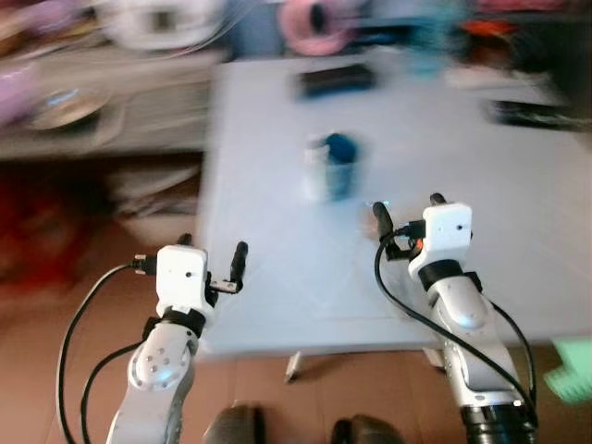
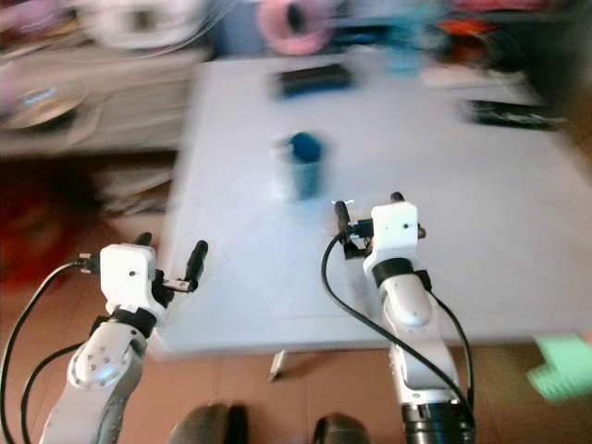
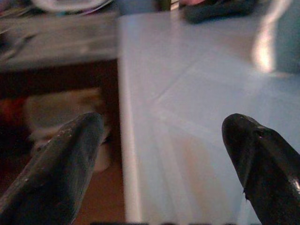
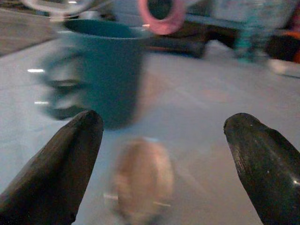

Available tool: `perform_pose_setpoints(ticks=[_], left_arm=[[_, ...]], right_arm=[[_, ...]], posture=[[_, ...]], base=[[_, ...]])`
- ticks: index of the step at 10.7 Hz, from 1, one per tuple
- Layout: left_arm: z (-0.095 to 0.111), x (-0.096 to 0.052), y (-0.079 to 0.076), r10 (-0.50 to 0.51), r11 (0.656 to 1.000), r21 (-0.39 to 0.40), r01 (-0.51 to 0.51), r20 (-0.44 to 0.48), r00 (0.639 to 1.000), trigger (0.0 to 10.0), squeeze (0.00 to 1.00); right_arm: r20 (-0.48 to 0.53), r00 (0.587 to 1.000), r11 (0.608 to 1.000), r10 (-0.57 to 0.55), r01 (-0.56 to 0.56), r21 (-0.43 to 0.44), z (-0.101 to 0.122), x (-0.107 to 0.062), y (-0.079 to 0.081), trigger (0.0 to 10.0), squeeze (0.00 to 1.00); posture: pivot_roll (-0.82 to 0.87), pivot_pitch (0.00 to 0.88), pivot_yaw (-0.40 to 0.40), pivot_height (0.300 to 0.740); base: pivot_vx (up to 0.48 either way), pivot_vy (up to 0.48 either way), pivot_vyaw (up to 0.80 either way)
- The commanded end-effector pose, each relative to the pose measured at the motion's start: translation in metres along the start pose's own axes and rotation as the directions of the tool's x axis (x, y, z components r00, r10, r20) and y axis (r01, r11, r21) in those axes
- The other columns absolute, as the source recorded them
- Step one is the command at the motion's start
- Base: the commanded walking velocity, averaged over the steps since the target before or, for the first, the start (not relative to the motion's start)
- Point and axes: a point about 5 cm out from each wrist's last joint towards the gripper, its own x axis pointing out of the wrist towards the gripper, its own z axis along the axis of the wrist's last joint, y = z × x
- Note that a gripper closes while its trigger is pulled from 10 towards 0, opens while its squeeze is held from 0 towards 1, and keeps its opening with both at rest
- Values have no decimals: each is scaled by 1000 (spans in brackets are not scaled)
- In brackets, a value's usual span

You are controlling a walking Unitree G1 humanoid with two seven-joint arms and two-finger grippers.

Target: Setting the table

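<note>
The background is blurred. A teal cup (image 1: 331,166) with something pale at its side stands near the middle of the light blue table (image 1: 518,231). My right gripper (image 1: 407,205) hovers open over the table just in front of the cup (image 4: 105,75). A small tan object (image 4: 143,183) lies on the table between its fingers (image 4: 61,168). My left gripper (image 1: 213,245) is open at the table's left front edge (image 3: 126,154), with one finger over the floor and the other finger (image 3: 262,159) over the tabletop.
A flat dark object (image 1: 338,79) lies at the table's far side, another dark thing (image 1: 536,113) at its right. Behind are a pink ring shape (image 1: 319,23) and a low shelf (image 1: 139,120) on the left. Something green (image 1: 573,370) is at lower right.
</note>
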Motion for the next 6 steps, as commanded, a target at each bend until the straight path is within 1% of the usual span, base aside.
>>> perform_pose_setpoints(ticks=[1, 2, 3, 5, 6], left_arm=[[0, -1, 2, 5, 1000, 10, -5, -6, 1000, 10000, 0], [0, -2, 0, -12, 1000, 4, 12, -11, 1000, 10000, 0], [0, -3, -1, -30, 1000, -2, 30, -11, 1000, 10000, 0], [0, -4, 0, -51, 999, -12, 51, -13, 999, 10000, 0], [0, -4, -1, -70, 997, -20, 70, -10, 997, 10000, 0]], right_arm=[[-12, 1000, 1000, -7, 7, 3, -2, -3, -1, 10000, 0], [-34, 999, 1000, 2, -2, 7, -8, -10, 3, 10000, 0], [-73, 997, 1000, -5, 5, 5, -15, -22, 3, 10000, 0], [-119, 992, 999, -32, 31, -14, -24, -44, -4, 10000, 0], [-128, 991, 999, -44, 42, -17, -25, -48, -7, 10000, 0]], posture=[[39, 138, 39, 740], [39, 141, 38, 740], [39, 145, 36, 740], [28, 152, 38, 740], [26, 151, 38, 740]], base=[[0, 0, 0], [0, 0, 0], [0, 0, 0], [0, 0, 0], [0, 0, 0]])
